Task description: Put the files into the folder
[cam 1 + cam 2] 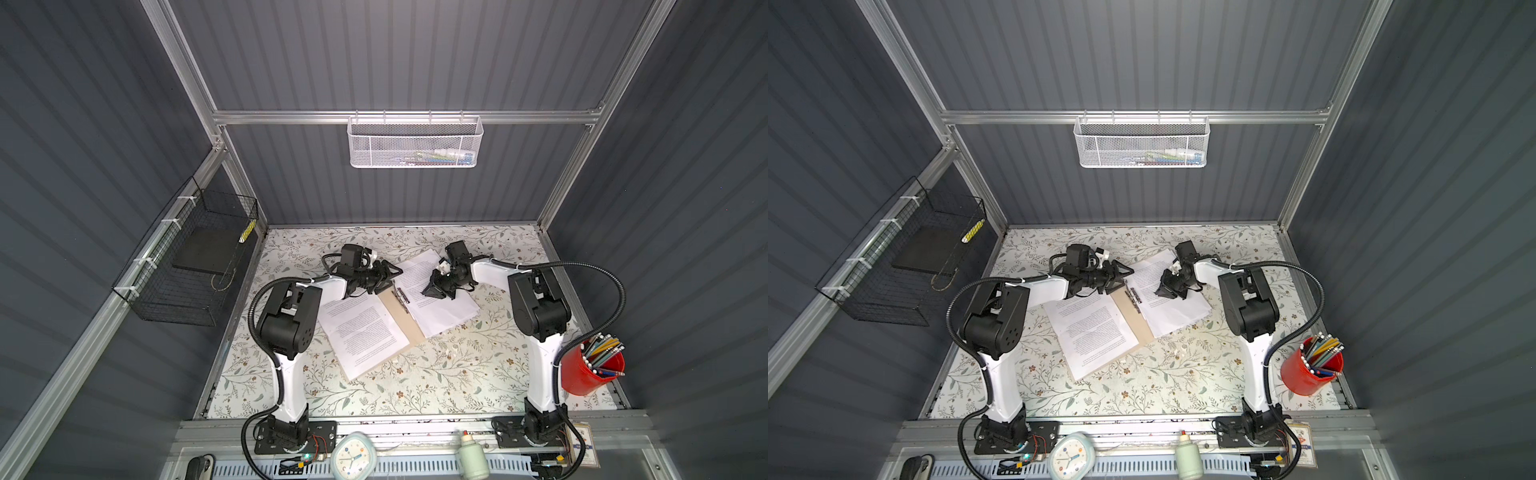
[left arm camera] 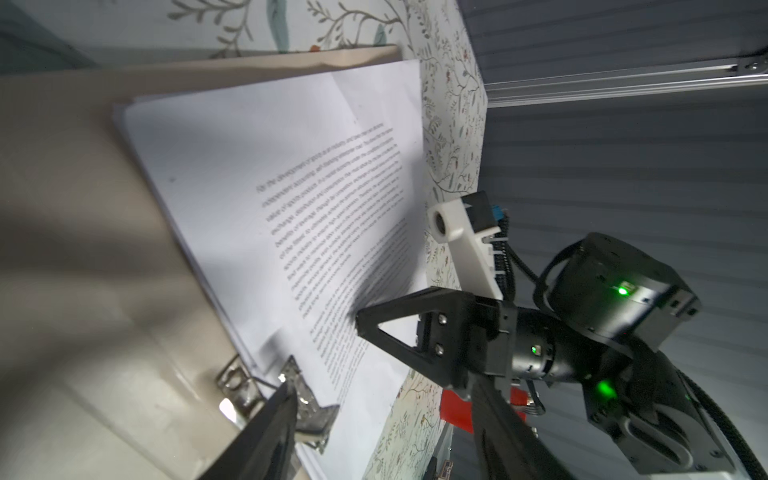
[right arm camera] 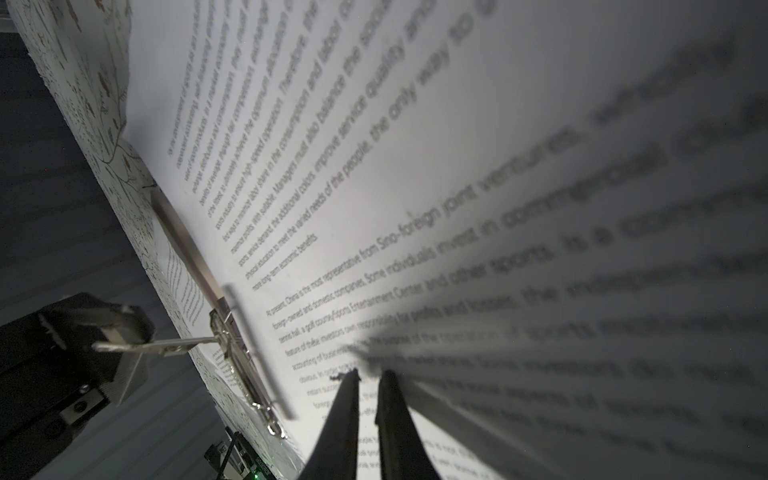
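Note:
The tan folder (image 1: 409, 328) (image 1: 1138, 324) lies open on the floral table, its metal clip (image 1: 401, 296) along the spine. White printed files cover both halves, one stack on the left (image 1: 361, 332) and one on the right (image 1: 444, 305). My left gripper (image 1: 392, 276) (image 2: 382, 395) is open at the clip's far end. One finger (image 2: 274, 424) is near the clip (image 2: 309, 405), whose lever (image 3: 166, 345) stands raised. My right gripper (image 1: 434, 293) (image 3: 368, 372) is shut, with only a narrow gap, its tips on the right stack's top sheet (image 3: 457, 145).
A red cup of pencils (image 1: 592, 365) stands at the table's right edge. A black wire basket (image 1: 187, 266) hangs on the left wall and a white mesh basket (image 1: 415, 141) on the back rail. A clock (image 1: 353, 455) and a bottle (image 1: 471, 457) sit on the front ledge.

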Available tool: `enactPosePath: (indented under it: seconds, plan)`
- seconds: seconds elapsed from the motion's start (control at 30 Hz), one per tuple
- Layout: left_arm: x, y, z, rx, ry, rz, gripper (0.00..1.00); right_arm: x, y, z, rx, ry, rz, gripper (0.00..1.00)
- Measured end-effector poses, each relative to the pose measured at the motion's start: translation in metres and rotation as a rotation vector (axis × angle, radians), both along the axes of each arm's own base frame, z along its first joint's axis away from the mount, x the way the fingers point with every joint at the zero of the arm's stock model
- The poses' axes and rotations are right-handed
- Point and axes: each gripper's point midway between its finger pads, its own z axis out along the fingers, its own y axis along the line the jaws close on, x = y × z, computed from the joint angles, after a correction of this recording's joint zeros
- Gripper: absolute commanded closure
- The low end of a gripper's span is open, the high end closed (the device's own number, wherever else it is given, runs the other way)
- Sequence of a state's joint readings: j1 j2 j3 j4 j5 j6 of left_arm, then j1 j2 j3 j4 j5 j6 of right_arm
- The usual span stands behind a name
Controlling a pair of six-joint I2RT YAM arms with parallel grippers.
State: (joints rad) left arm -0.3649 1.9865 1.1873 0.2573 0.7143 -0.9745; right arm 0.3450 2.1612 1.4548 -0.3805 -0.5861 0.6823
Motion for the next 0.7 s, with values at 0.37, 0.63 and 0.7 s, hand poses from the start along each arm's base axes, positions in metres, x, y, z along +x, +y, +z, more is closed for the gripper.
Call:
enactPosePath:
  seconds: [0.37,0.63,0.7]
  plan:
    - [-0.032,-0.025,-0.005,-0.042,0.028,-0.072,0.33,0.002,0.004,0.001,0.037,-0.004,-0.013,0.81]
    - [-0.054,-0.027,-0.026,-0.017,0.067,-0.102,0.33,-0.007,-0.002,0.023,0.04,-0.019,-0.061,0.65]
    - [-0.056,-0.026,-0.03,-0.009,0.067,-0.102,0.33,-0.01,-0.006,0.046,0.046,-0.059,-0.086,0.6]
